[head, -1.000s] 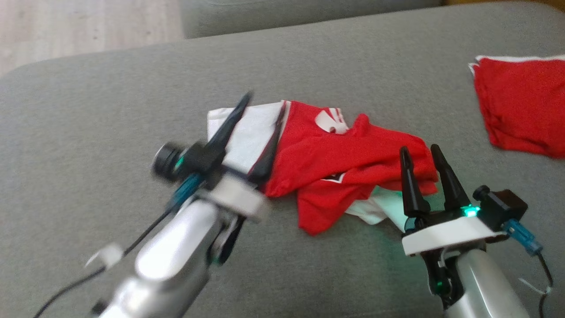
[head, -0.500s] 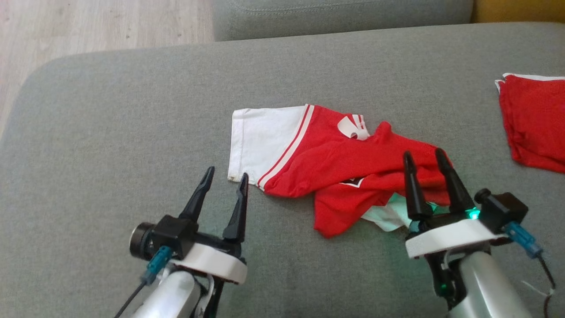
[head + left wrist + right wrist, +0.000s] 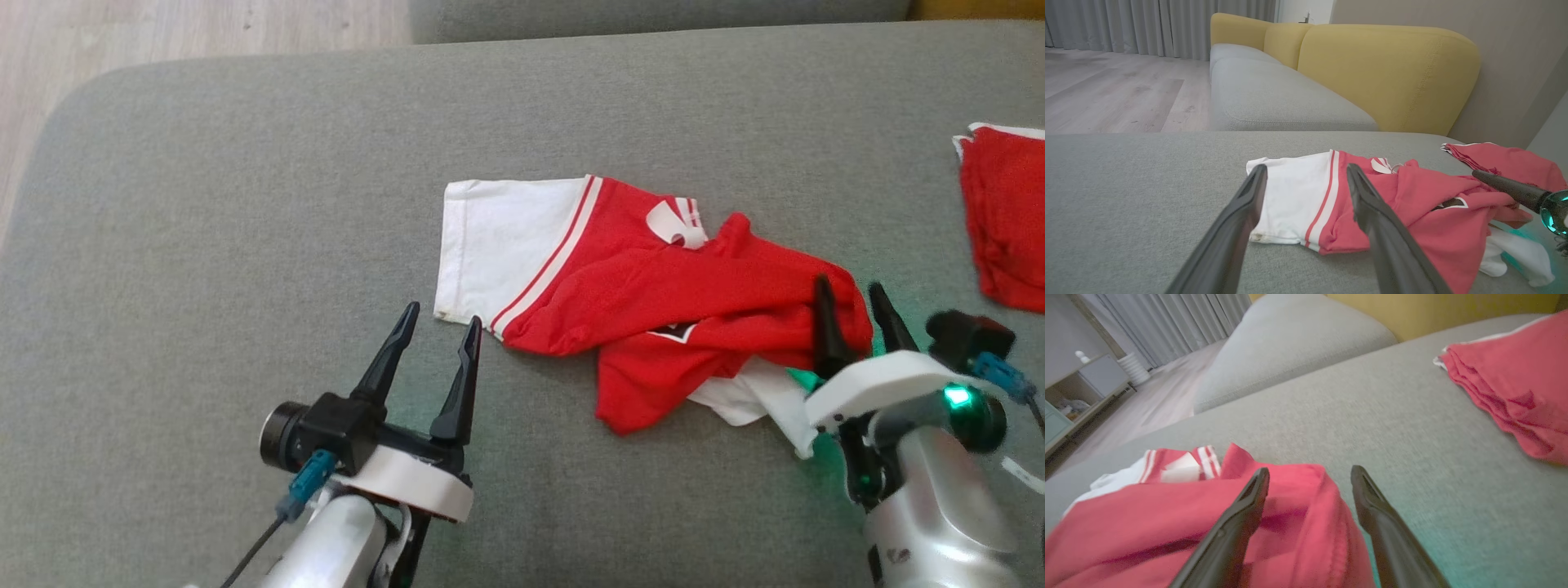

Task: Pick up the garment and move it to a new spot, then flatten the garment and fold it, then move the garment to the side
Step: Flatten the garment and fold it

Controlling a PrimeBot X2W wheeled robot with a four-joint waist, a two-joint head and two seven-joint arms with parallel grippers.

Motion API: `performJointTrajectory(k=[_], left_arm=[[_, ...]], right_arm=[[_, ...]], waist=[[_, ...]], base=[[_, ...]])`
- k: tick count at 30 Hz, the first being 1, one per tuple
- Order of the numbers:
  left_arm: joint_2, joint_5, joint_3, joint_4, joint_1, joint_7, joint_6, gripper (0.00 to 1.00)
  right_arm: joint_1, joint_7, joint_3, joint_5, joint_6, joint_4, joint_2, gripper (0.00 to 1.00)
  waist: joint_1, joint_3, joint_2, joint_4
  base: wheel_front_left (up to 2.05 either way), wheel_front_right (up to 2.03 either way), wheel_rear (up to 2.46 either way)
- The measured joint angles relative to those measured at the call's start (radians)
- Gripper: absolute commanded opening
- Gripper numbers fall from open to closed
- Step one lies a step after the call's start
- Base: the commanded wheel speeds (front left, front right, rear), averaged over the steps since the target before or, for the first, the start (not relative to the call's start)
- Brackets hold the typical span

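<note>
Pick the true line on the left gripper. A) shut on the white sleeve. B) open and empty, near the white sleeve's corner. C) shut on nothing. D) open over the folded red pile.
B: the left gripper has its fingers spread, empty, beside the white sleeve.

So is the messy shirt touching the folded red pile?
Apart. The head view shows bare grey cushion between the shirt and the pile.

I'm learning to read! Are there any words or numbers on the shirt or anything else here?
No words or numbers can be read.
On the red and white shirt, the white mark is a shape, no clear letters.
The dark badge is half hidden in folds, unreadable.
</note>
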Motion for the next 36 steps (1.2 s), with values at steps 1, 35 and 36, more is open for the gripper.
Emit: performJointTrajectory(k=[1,35,36], left_arm=[[-0.004,0.005,0.002,0.005,0.0,0.0,-0.003,1.0],[-0.083,0.058,0.117,0.04,0.099,0.0,-0.073,1.0],[-0.083,0.058,0.115,0.042,0.103,0.0,-0.073,1.0]], right_arm=[[-0.006,0.001,-0.017,-0.003,0.0,0.027,0.0,1.0],[-0.527,0.171,0.424,-0.092,0.0,-0.089,-0.025,0.0],[-0.56,0.158,0.466,-0.059,0.0,-0.079,-0.026,0.0]], waist=[[0.0,0.002,0.0,0.003],[-0.0002,-0.172,0.0,0.121],[-0.0002,-0.178,0.0,0.131]], base=[[0.0,0.0,0.0],[0.0,0.0,0.0],[0.0,0.0,0.0]])
